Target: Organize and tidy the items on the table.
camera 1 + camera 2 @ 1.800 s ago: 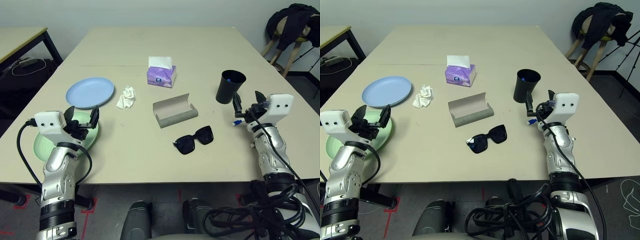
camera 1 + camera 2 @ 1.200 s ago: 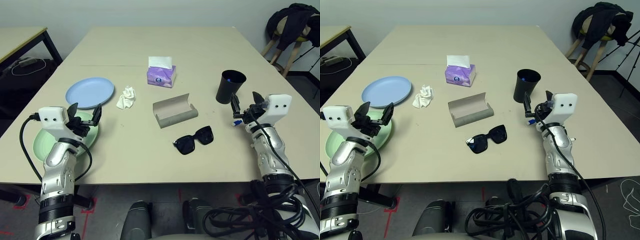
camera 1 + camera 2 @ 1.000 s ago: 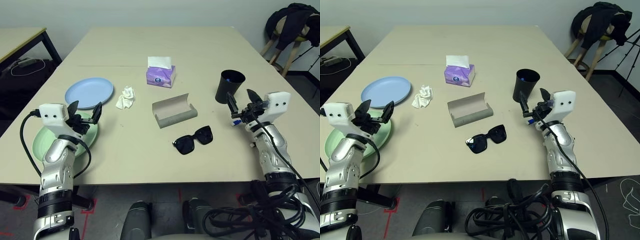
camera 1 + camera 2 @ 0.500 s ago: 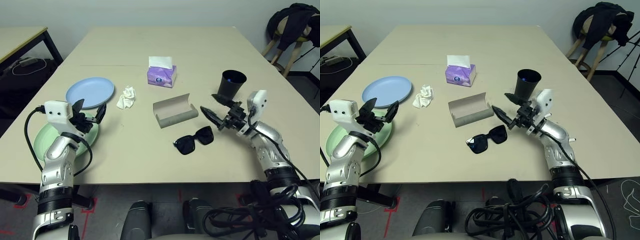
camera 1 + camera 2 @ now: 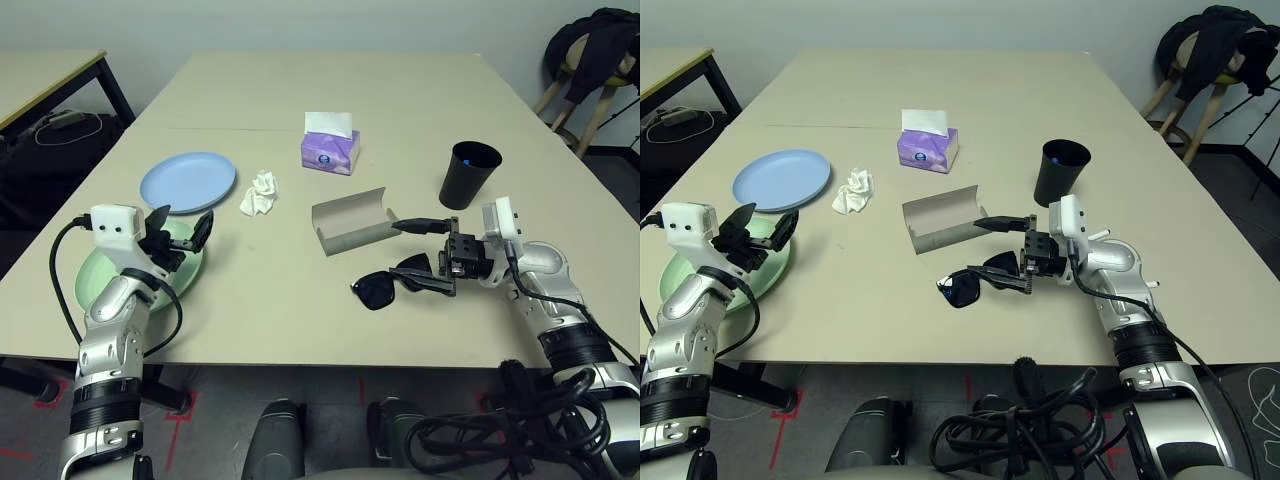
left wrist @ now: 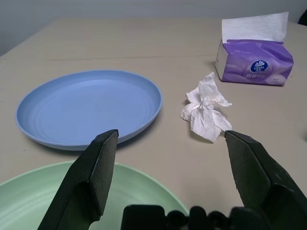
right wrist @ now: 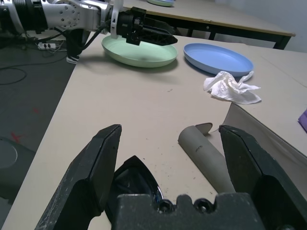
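Two black-fingered robot hands hover spread wide, grasping nothing. The right hand point(image 5: 420, 256), right of centre in the head view, points sideways with its fingers well above the black plastic sunglasses point(image 5: 385, 285) on the pale beige desk point(image 5: 400, 110). The left hand point(image 5: 180, 235) at lower left hangs over the round green plate point(image 5: 90, 285). A round blue plate point(image 5: 187, 182), crumpled white tissue point(image 5: 260, 193), purple tissue box point(image 5: 330, 150), grey glasses case point(image 5: 350, 222) and black cup point(image 5: 468, 175) lie spread across the middle.

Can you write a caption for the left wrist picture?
Open left gripper faces round blue plate, crumpled white tissue.
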Motion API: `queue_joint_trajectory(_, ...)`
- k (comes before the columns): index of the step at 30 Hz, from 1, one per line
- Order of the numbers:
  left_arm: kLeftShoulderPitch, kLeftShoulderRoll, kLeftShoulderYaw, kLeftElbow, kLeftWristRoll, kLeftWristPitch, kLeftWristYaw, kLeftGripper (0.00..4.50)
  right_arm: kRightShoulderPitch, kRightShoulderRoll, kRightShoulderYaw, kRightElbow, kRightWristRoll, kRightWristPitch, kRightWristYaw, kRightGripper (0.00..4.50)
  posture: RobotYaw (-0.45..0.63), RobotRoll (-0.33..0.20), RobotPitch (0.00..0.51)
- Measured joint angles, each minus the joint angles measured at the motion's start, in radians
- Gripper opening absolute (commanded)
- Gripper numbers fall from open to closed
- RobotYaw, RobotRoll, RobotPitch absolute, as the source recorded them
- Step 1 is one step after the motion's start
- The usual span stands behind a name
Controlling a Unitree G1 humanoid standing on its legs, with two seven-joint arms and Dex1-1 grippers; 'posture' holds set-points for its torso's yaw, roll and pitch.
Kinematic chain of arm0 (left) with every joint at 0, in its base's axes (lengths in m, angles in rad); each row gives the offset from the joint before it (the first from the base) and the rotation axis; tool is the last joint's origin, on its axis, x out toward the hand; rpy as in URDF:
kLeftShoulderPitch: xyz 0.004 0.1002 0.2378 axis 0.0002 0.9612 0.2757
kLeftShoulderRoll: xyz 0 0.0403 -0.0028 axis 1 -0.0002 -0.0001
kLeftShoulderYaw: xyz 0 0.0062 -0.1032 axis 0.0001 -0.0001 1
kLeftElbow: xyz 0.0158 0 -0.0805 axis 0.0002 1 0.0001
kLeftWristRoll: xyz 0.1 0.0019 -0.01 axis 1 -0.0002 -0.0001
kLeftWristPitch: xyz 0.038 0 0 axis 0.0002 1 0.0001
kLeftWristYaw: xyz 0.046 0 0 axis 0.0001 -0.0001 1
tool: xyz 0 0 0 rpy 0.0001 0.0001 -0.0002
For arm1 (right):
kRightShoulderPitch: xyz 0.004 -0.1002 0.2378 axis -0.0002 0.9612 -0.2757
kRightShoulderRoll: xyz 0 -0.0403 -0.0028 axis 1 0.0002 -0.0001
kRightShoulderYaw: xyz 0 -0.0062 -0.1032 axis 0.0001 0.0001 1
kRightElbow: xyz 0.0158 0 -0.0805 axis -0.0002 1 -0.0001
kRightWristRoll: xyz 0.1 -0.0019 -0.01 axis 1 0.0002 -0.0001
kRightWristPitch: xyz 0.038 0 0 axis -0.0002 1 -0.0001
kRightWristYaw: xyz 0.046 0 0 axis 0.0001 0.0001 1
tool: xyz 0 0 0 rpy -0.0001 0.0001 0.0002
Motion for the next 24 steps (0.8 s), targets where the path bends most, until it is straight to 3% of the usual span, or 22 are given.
queue_joint_trajectory(10, -0.003, 0.141, 0.008, -0.096, -0.071, 0.243, -0.072, 4.48, 0.000, 0.011, 0.000, -0.020, 0.003, 0.035, -0.002, 4.50, 0.14, 0.000, 0.068)
queue_joint_trajectory(17, -0.043, 0.247, 0.078, -0.053, -0.083, 0.459, -0.011, 4.48, 0.004, 0.016, 0.000, -0.046, 0.004, 0.049, -0.004, 4.50, 0.15, 0.000, 0.069)
queue_joint_trajectory(24, -0.084, 0.293, 0.128, 0.045, -0.079, 0.584, 0.035, 4.48, 0.012, 0.024, 0.000, -0.056, 0.007, 0.055, -0.012, 4.50, 0.15, 0.000, 0.071)
